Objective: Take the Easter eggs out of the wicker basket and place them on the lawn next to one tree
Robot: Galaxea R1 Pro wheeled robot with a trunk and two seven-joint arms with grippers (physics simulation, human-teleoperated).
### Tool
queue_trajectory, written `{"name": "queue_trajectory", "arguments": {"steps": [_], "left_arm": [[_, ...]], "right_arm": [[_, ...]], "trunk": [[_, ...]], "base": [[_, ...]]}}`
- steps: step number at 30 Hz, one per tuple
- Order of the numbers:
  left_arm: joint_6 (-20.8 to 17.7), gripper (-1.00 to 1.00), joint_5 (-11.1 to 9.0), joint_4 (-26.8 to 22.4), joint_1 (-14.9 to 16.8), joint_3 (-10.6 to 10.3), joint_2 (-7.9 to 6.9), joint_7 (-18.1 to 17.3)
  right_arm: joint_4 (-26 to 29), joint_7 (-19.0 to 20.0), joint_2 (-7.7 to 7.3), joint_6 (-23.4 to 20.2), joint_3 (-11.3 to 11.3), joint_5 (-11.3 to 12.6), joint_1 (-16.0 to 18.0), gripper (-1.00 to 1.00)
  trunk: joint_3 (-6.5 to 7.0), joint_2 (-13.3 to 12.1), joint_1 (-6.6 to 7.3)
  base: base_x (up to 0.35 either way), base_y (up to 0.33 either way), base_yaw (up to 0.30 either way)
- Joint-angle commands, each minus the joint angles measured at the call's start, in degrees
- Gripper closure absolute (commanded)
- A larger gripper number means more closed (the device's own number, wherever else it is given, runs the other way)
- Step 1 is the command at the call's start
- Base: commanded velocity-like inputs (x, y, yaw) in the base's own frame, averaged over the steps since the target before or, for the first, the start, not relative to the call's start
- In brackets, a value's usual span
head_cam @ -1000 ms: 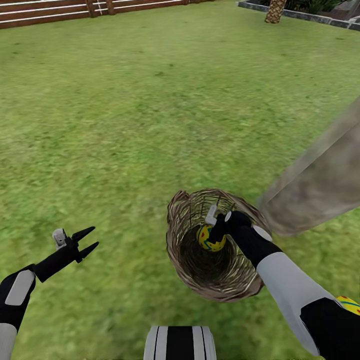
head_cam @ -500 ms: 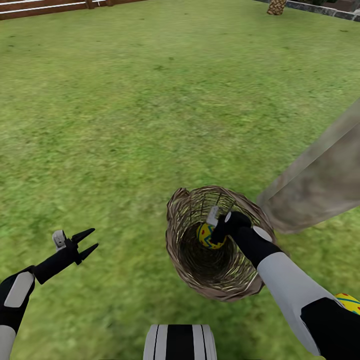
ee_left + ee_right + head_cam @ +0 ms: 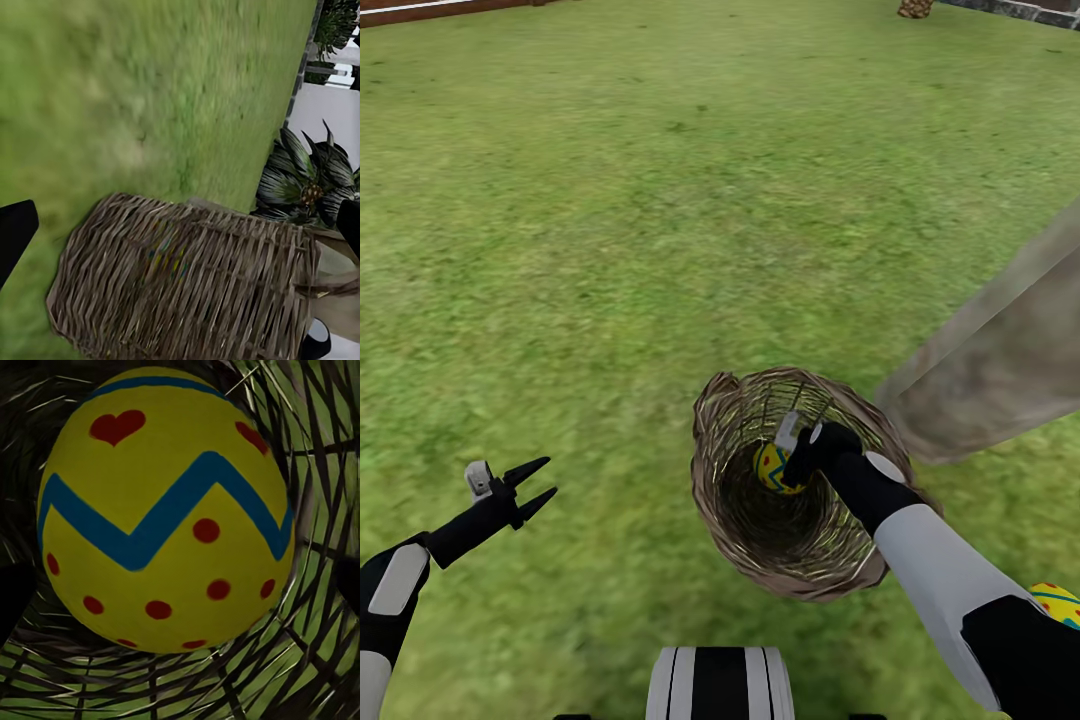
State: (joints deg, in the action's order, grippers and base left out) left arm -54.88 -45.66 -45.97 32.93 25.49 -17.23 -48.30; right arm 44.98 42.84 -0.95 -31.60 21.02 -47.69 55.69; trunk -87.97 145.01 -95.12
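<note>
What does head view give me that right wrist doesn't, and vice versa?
Head view alone: the open left gripper over the lawn, the tree trunk beside the wicker basket, and a second egg on the grass near the right arm. Right wrist alone: the egg's pattern up close, with a blue zigzag, red dots and a red heart. Both: the egg inside the basket weave, at the right gripper.

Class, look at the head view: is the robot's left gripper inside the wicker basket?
No. The left gripper hovers over the lawn, well apart from the wicker basket.

No readable text or labels.
</note>
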Motion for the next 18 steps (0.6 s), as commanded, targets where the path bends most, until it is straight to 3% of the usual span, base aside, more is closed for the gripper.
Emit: {"name": "queue_trajectory", "arguments": {"steps": [1, 11, 18], "left_arm": [[-0.22, -1.00, 0.13, 0.01, 0.02, 0.09, 0.01, -0.22], [-0.22, -1.00, 0.22, -0.01, 0.03, 0.00, 0.01, -0.22], [-0.22, -1.00, 0.22, 0.01, 0.03, -0.06, 0.07, -0.21]], "right_arm": [[0.28, 0.32, -0.03, -0.16, 0.13, -0.47, 0.03, -1.00], [0.51, -0.82, -0.02, -0.22, -0.09, -0.39, 0.03, -1.00], [0.49, -0.82, -0.02, -0.22, -0.10, -0.38, 0.03, -1.00]], "trunk": [[-0.04, 0.01, 0.01], [-1.81, 0.12, -0.20], [-2.25, 0.15, -0.25]], "base": [[0.000, 0.000, 0.000], [0.000, 0.000, 0.000], [0.000, 0.000, 0.000]]}}
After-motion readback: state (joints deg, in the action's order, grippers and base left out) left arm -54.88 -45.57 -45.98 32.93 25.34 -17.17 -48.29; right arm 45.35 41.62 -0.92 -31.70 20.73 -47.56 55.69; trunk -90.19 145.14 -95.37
